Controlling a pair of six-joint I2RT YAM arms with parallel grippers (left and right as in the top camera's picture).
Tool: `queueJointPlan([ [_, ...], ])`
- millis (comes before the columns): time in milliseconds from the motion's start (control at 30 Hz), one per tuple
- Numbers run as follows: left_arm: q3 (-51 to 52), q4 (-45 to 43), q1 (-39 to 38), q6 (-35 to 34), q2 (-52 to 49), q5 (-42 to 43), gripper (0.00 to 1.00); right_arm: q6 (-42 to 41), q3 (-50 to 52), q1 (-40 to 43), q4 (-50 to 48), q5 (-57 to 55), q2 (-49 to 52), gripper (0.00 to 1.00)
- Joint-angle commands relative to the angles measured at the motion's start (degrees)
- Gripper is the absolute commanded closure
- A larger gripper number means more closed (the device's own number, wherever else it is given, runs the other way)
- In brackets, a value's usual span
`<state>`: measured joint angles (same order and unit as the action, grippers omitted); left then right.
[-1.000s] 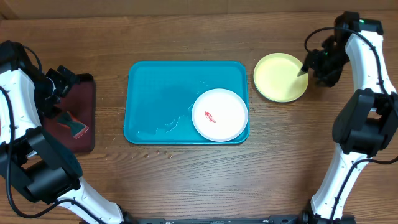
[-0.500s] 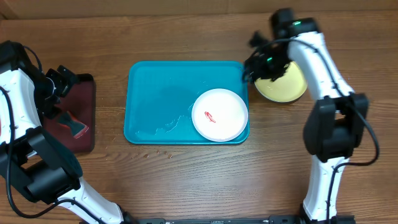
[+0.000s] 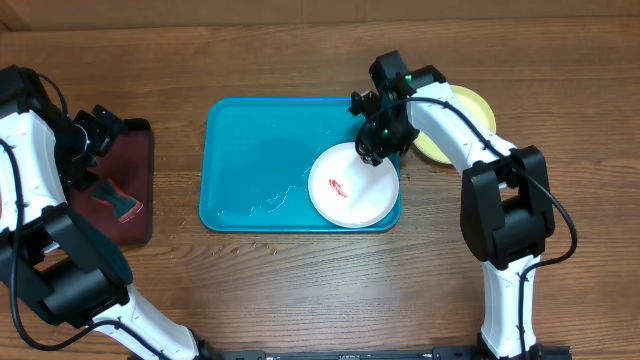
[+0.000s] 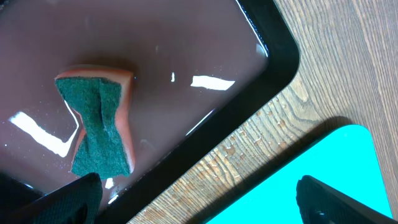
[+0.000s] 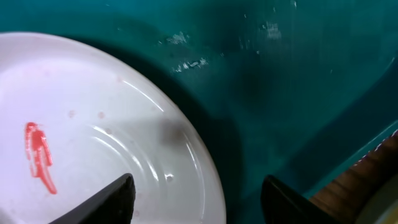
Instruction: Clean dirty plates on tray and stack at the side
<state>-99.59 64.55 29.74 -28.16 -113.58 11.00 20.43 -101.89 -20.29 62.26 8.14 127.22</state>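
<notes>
The teal tray lies mid-table. A white plate with a small red smear sits in its right front corner. It also shows in the right wrist view, with the smear at the left. My right gripper is open and empty, just above the white plate's far right rim. A yellow-green plate lies on the table right of the tray, partly hidden by the right arm. My left gripper is open and empty over the maroon tray. The light blue plate is not in view.
The maroon black-rimmed tray stands left of the teal tray and holds a green-and-orange sponge. Water drops lie on the teal tray floor. Small crumbs lie on the wood in front of the teal tray.
My right arm has swung left from the yellow-green plate to above the white plate's far rim. The left arm has not moved.
</notes>
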Motion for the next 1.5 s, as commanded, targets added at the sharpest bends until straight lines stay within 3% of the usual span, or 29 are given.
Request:
queueJointPlan([
  [0,-0.6,-0.1,-0.1,-0.2,0.4,0.6,0.00,0.8,2.8,0.2,-1.6,-0.8,-1.7,0.39],
  [267,-0.6,-0.1,-0.1,-0.2,0.4,0.6,0.00,-2.7,5.0,0.1,-2.6,-0.6,-1.7,0.75],
  [467,-0.6,-0.1,-0.1,-0.2,0.4,0.6,0.00,-16.2,5.0,0.0,-5.3,2.4,-1.7,0.96],
  [667,-0.6,-0.1,-0.1,-0.2,0.4,0.6,0.00,-34.2,5.1,-2.0,-10.8,8.5,-1.6,0.94],
  [900,-0.6,-0.1,-0.2,-0.2,0.4,0.6,0.00,-34.2,5.1,-4.5,-11.2,3.8,-0.2,0.70],
  [1100,-0.6,-0.1,-0.2,-0.2,0.4,0.6,0.00,-34.2,5.2,-4.7,-9.7,-0.6,1.6,0.69],
  [1167,-0.6,-0.1,-0.2,-0.2,0.4,0.6,0.00,-34.2,5.2,-4.7,-9.5,-0.6,1.6,0.69],
  [1300,-0.6,-0.1,-0.2,-0.2,0.4,0.6,0.00,-34.2,5.2,-4.8,-9.2,-0.2,1.6,0.92],
  [1467,-0.6,-0.1,-0.2,-0.2,0.4,0.6,0.00,-34.2,5.2,-4.9,-9.0,2.7,1.8,0.96],
])
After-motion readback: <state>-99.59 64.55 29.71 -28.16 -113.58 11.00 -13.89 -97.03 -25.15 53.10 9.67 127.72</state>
